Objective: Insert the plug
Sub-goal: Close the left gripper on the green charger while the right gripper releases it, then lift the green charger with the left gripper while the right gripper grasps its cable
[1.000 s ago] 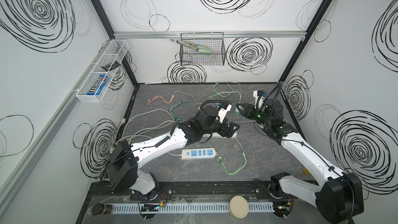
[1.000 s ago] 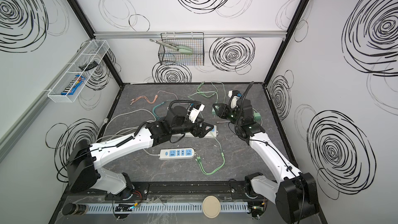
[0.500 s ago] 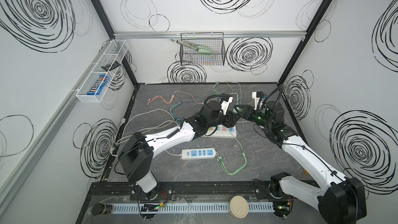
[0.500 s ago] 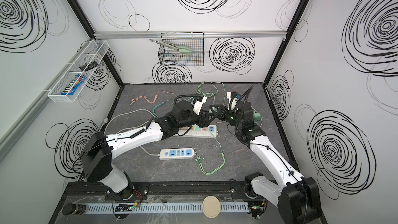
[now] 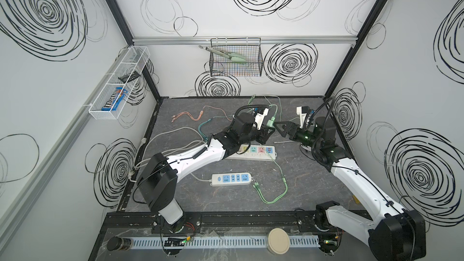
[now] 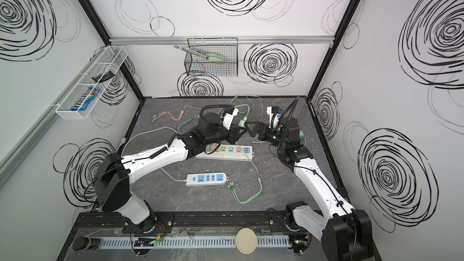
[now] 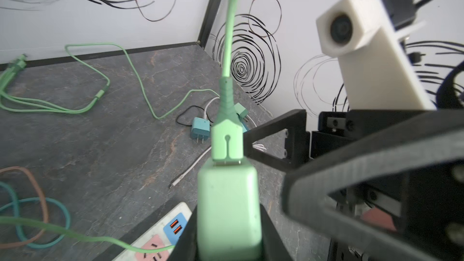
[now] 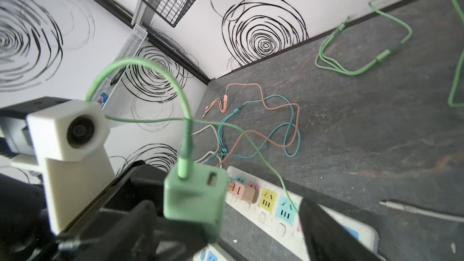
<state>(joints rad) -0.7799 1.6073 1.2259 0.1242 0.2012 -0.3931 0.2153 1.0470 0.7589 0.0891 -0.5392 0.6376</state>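
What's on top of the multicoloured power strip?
A pink adapter is plugged into the multicoloured power strip; a green cable crosses over it. Its end beyond the adapter is hidden under the left arm.

Plug (image 5: 270,122) above far strip (image 5: 262,156) (near strip (image 5: 232,179) in front).

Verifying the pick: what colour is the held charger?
Light green charger; clearest in left wrist view.

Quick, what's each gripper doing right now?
Left gripper: closed on the green charger.
Right gripper: open, holding nothing.
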